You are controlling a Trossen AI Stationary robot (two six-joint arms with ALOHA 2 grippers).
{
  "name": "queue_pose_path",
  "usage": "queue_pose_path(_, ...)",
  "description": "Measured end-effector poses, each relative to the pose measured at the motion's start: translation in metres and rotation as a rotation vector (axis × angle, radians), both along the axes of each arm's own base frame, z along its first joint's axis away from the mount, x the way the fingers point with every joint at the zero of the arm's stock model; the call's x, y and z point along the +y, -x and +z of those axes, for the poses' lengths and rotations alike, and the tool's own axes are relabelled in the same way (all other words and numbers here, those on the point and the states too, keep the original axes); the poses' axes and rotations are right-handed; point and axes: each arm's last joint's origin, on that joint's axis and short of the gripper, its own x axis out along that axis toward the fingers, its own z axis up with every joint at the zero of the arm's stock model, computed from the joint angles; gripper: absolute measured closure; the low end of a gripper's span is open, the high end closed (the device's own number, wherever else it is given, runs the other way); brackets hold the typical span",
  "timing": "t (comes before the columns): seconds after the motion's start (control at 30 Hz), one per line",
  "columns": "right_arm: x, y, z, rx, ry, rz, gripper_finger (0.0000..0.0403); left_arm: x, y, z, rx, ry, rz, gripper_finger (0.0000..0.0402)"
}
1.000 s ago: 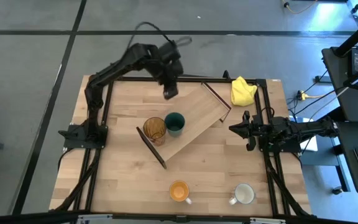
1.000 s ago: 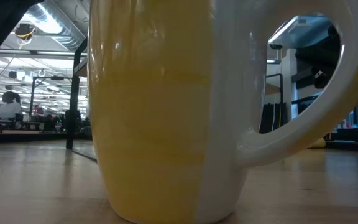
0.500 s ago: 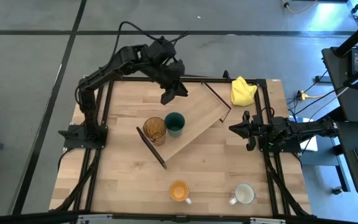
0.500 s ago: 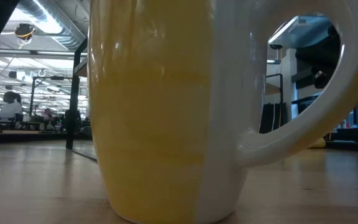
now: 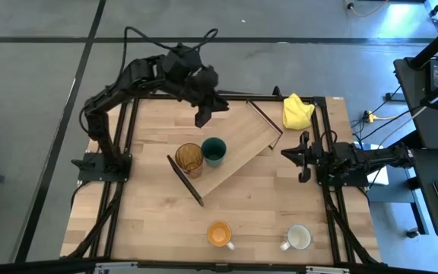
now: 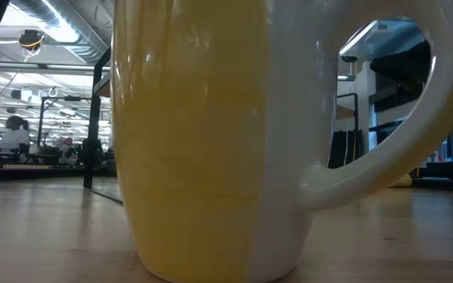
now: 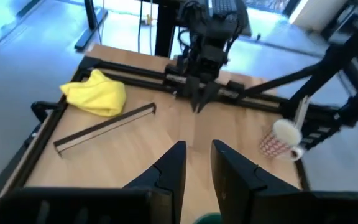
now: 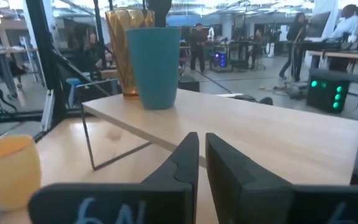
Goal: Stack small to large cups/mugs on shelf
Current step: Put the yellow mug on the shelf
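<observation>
- Shelf (image 5: pixel 230 148) lies diagonally across the middle of the table (image 5: pixel 150 221), one dark end panel toward the near left, the other toward the far right.
- On its near-left end stand two cups, touching or nearly so: the amber glass (image 5: pixel 189 158) and, just to its right, the teal cup (image 5: pixel 214 151). Both upright.
- Orange mug (image 5: pixel 219 234) sits on the table near the front edge, centre; white mug (image 5: pixel 299 237) further right along the same edge — both well apart from the shelf.
- Yellow cloth (image 5: pixel 296 111) bunched at the far right corner.
- Left gripper (image 5: pixel 201 119) hangs in the air over the far edge of the table, beyond the cups; arm folded high, wrist tilted down and toward the right side. Fingers narrowly parted, holding nothing.
- Right gripper (image 5: pixel 286 156) rests low at the table's right edge, arm stretched level, pointing inward at the shelf. Fingers nearly together — empty.
</observation>
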Motion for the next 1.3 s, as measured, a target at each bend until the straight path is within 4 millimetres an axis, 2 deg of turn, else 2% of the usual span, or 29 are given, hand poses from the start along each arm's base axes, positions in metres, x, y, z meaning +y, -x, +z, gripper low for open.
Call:
queue_pose_path(0.3,0.0,0.0,0.0,0.007,0.016,-0.001,0.037,-0.012,0.001,0.002,-0.006,0.026,-0.03,0.0333)
queue_pose_path(0.43,0.0,0.0,-0.001,0.007,0.016,-0.001,0.037,-0.017,-0.004,0.008,-0.077,0.03,-0.039,0.0333)
queue_pose_path(0.53,0.0,0.0,-0.001,0.007,0.014,-0.001,0.037,-0.025,-0.005,0.015,-0.139,-0.043,-0.095,0.0336)
queue_pose_path(0.63,0.0,0.0,-0.001,0.007,0.014,0.0,0.037,-0.039,0.01,0.026,-0.175,-0.126,-0.169,0.0345)
queue_pose_path(0.8,0.0,0.0,0.0,0.004,0.018,0.0,0.037,-0.056,0.053,0.045,-0.187,-0.157,-0.144,0.0365)
queue_pose_path(1.0,0.0,0.0,0.002,-0.016,0.016,0.0,0.037,-0.087,0.104,0.06,-0.186,-0.047,-0.126,0.0386)
queue_pose_path(1.07,0.0,0.0,0.002,-0.016,0.015,0.001,0.037,-0.096,0.116,0.056,-0.116,-0.031,-0.044,0.0395)
queue_pose_path(1.2,0.0,0.0,0.002,-0.016,0.012,0.002,0.037,-0.107,0.134,0.035,0.106,-0.025,0.21,0.0399)
queue_pose_path(1.3,0.0,0.0,0.002,-0.019,0.011,0.015,0.037,-0.116,0.132,0.03,0.109,-0.02,0.275,0.0399)
